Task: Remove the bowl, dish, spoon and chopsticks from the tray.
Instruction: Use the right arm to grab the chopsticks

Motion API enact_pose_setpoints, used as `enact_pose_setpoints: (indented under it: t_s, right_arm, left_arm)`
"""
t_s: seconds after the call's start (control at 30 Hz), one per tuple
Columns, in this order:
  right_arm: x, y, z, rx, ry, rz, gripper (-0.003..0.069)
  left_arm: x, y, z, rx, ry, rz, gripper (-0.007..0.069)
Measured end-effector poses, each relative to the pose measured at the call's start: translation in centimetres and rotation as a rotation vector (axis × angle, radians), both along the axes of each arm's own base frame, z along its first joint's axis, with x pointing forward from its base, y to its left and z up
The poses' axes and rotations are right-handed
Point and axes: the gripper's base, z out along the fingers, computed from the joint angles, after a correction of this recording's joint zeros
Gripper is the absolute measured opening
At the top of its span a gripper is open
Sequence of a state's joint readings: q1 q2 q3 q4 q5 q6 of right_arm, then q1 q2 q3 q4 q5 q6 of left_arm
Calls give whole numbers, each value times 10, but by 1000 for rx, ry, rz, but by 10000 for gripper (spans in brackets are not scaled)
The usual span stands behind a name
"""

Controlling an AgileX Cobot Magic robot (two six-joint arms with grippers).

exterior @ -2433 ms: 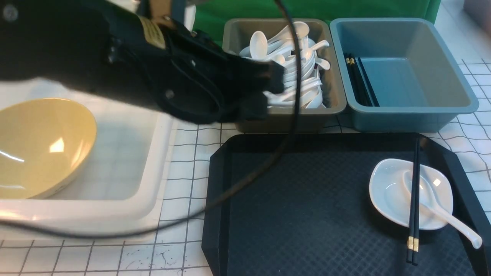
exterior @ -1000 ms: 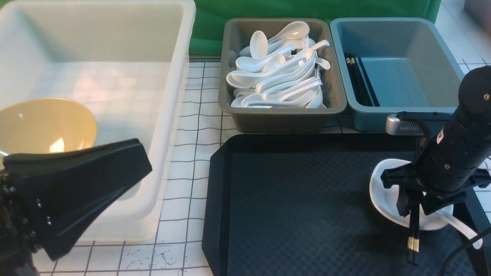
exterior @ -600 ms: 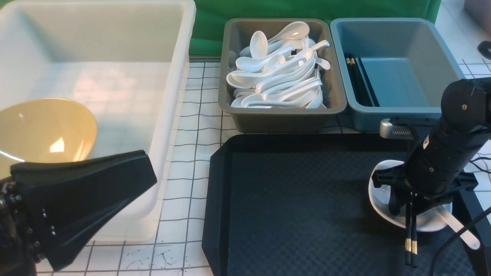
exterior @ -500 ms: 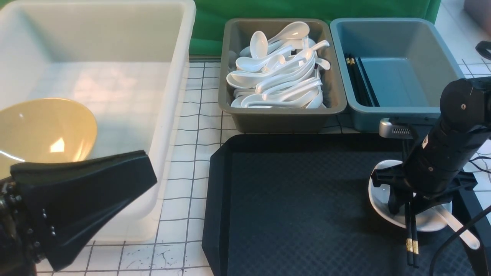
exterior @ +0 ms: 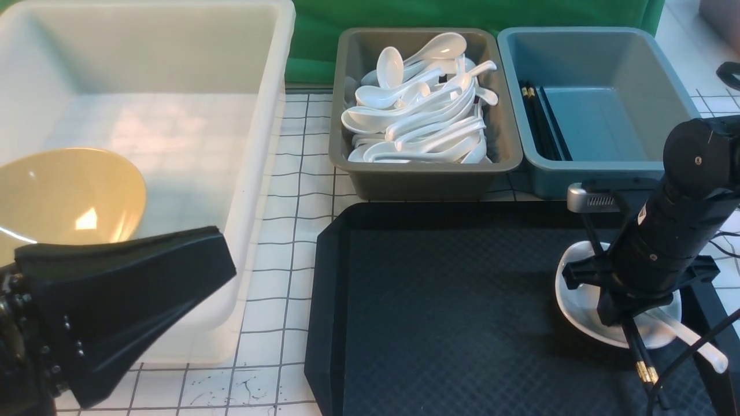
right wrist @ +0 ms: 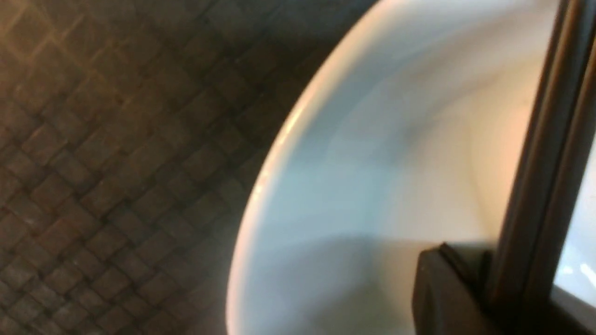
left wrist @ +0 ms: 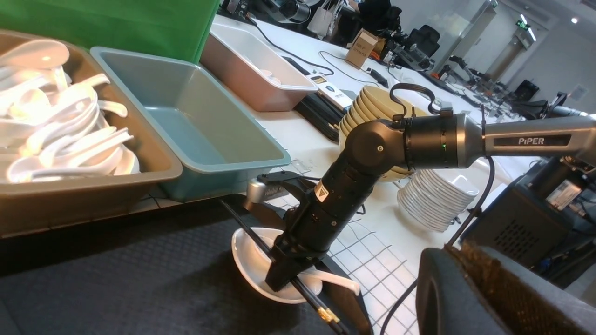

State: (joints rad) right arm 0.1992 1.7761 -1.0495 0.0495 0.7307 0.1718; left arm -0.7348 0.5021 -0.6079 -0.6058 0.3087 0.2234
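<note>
Black chopsticks (exterior: 640, 355) clamped in our right claw (exterior: 620, 316), tilted over the white dish (exterior: 578, 300) at the tray's (exterior: 451, 300) right edge; spoon (exterior: 696, 346) in dish. Yellow bowl (exterior: 63, 196) in tub (exterior: 173, 46). Left claw (exterior: 191, 271) clenched.

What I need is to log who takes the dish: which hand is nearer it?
Right. The right hand is directly over the dish, gripping the chopsticks; the left hand is far off, left of the tray, by the tub.
</note>
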Motion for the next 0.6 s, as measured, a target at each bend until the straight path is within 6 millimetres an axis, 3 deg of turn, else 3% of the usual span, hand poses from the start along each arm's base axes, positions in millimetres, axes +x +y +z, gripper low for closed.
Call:
enact_pose_setpoints:
  t_s: [0.37, 0.6]
  right_arm:
    - [-27, -4, 35, -5, 71, 100, 95]
    - [-59, 13, 78, 45, 35, 221, 95]
  left_arm:
    - [0, 0, 0, 15, -24, -1, -1]
    - [0, 1, 1, 28, -58, 4, -1]
